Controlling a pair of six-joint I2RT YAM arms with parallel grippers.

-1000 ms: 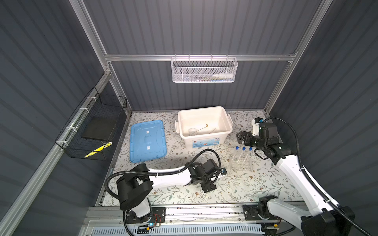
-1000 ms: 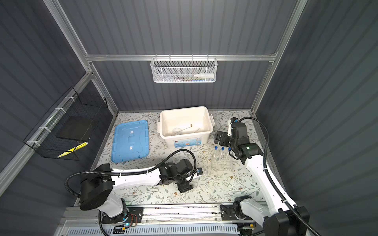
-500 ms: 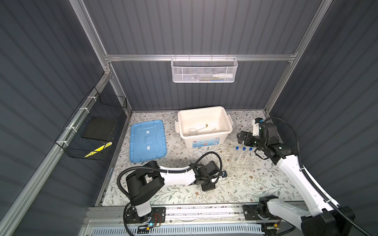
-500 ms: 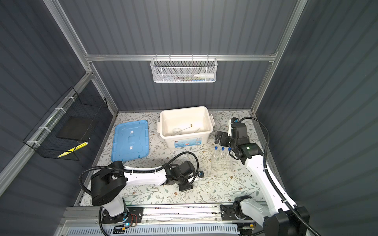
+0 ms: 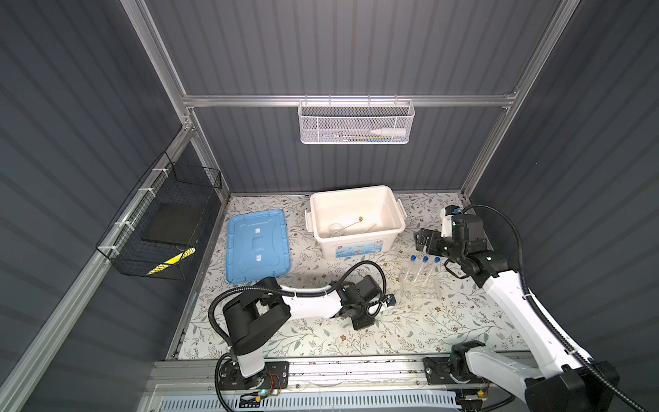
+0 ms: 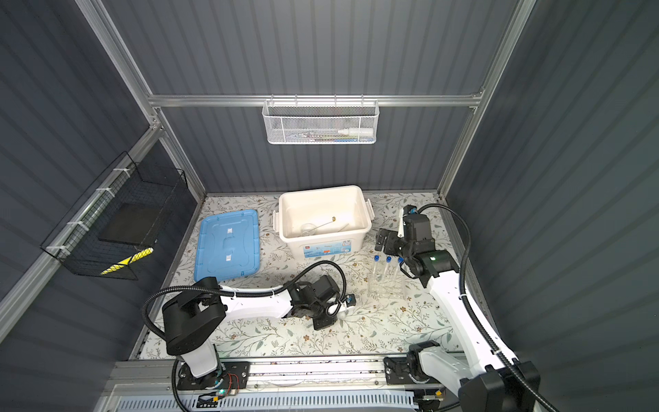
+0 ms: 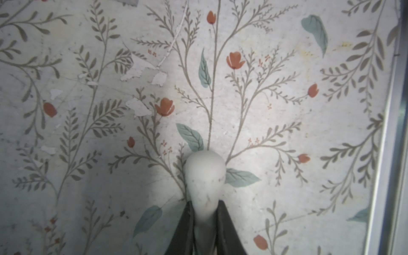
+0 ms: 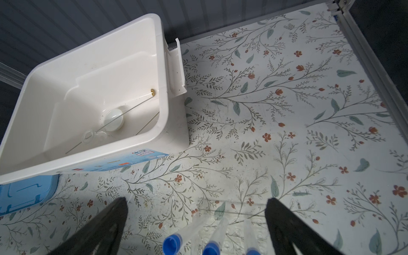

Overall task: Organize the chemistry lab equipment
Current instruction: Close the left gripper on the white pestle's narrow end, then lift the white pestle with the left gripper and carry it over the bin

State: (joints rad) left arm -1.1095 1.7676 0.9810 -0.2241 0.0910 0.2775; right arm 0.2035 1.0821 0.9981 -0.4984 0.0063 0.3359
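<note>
Over the past second the left arm's elbow has swung in from the left side toward the middle, while the left gripper (image 7: 204,202) kept its spot at the front of the surface (image 5: 428,321) and drew its jaws in. They now pinch the narrow neck of the white pestle (image 7: 205,174), whose rounded head pokes out beyond the tips over bare floral print, with a metal frame edge (image 7: 393,132) along one side of the left wrist view. Whether the pestle rests on the surface or hangs just clear of it cannot be told. The right arm has not shifted: the right gripper (image 8: 196,199) hovers by the caps of three blue-capped test tubes (image 5: 424,265), jaws spread wide and holding nothing. The tubes stand in the clear tube rack (image 5: 420,289), which sits between the two grippers, with open surface in front of it toward the front rail and more toward the right wall. Behind, the white tub (image 5: 353,188) sits open near the back wall, holding a white bowl (image 8: 113,119), a small clear beaker (image 8: 88,135) and a thin rod (image 8: 136,102) whose brass tip is up by the tub's side wall. The blue lid (image 5: 256,246) lies flat to the tub's left, close to the left edge
</note>
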